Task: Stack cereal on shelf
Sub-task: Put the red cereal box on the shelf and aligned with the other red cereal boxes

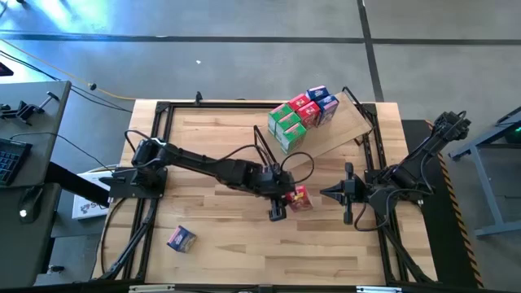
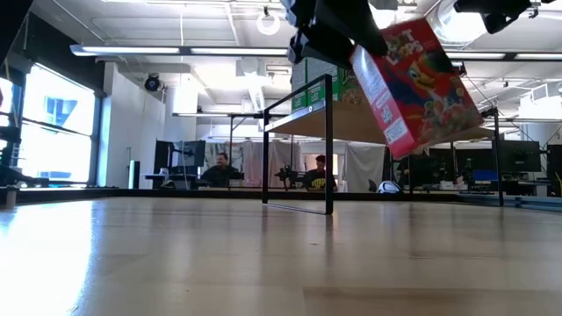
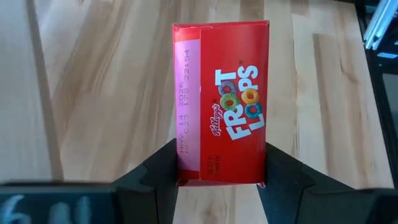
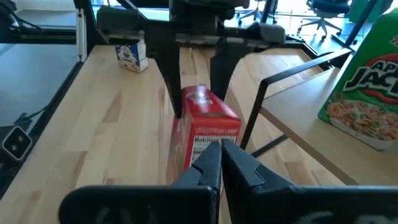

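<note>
Carrying the red cereal box (image 1: 299,197) to the shelf (image 1: 346,129) calls for a level, steady lift, since the low view shows the box hanging tilted above the table (image 1: 220,252); it should be squared before being set beside the green, red and blue boxes stacked there. The box sits between the left gripper (image 3: 219,177) fingers, clamped at its upper end. The right gripper (image 4: 222,158) waits just beside it, jaws closed, empty. One blue box (image 1: 181,238) lies well apart.
</note>
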`<state>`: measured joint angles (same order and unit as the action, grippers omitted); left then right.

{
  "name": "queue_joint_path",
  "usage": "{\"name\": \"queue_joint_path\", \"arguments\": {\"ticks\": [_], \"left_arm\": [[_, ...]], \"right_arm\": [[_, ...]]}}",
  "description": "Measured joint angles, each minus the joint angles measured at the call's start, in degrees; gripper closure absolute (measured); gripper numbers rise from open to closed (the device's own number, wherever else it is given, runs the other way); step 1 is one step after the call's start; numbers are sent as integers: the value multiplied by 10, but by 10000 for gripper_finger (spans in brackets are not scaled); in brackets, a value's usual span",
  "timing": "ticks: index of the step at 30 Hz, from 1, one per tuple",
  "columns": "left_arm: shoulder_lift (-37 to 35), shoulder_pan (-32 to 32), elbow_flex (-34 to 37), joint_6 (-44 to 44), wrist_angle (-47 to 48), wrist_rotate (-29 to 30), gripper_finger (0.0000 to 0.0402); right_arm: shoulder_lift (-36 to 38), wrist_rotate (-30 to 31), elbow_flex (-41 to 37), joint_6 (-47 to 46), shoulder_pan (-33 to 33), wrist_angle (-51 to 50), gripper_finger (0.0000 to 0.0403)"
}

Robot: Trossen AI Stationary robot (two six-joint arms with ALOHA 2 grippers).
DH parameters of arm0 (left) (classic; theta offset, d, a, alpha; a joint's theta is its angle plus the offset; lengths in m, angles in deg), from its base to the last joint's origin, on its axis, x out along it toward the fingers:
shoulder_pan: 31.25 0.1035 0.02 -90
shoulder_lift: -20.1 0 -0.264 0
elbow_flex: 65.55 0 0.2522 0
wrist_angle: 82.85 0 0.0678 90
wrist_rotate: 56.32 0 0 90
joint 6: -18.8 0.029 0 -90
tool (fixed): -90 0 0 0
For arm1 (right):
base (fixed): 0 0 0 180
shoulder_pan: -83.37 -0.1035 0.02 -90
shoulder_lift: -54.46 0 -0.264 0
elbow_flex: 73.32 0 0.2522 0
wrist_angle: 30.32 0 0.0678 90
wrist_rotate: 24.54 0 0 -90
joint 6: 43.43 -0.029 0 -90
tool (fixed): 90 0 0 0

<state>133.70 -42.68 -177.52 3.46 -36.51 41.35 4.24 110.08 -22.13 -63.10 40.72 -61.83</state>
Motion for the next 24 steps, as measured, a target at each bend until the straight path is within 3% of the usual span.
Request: {"name": "queue_joint_path", "arguments": {"ticks": [17, 24], "left_arm": [[20, 4, 1, -5, 6, -8, 243], [20, -8, 1, -5, 26, 48, 243]], "right_arm": [[-9, -4, 0, -39, 12, -4, 402], [-41, -14, 0, -48, 28, 4, 402]]}}
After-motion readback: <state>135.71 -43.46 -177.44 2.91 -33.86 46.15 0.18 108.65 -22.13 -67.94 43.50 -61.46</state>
